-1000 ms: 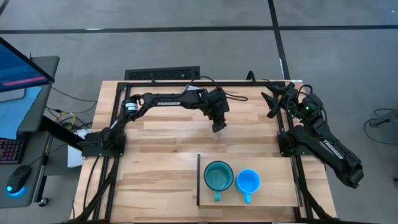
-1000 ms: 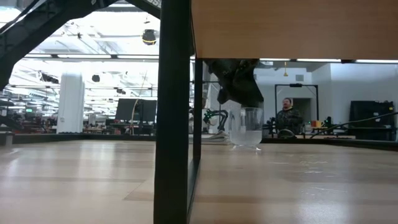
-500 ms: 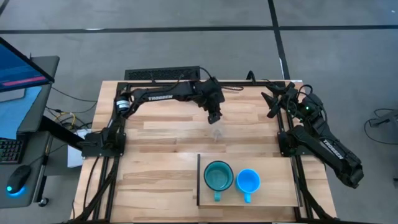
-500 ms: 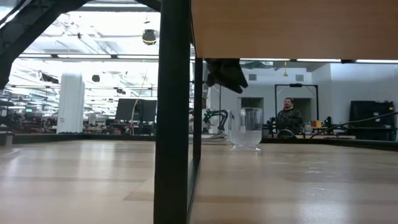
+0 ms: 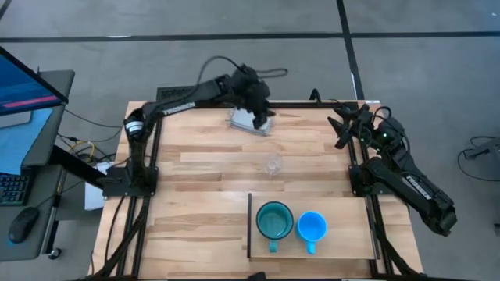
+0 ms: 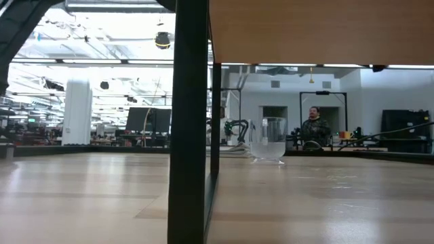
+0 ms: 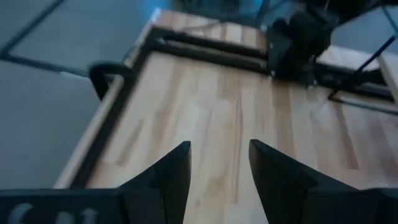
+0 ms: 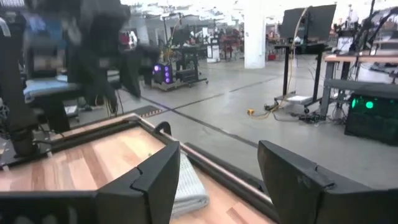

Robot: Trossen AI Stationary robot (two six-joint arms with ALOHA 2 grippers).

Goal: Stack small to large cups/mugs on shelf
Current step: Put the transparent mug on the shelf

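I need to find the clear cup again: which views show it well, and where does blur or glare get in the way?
High view: the clear cup is a faint glint on the tabletop. Low view: sharpest, it stands against a bright backlit room beside a dark post. Left wrist view: motion-blurred, no cup. Right wrist view: no cup, far side smeared.

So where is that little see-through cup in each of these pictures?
High view: the clear cup stands alone mid-table, above the teal mug.
Low view: it stands right of centre, beyond the dark upright post.
Left wrist view: not in it.
Right wrist view: not in it.
Shared landmark: the slatted tabletop, which is the floor the cup stands on in the low view.
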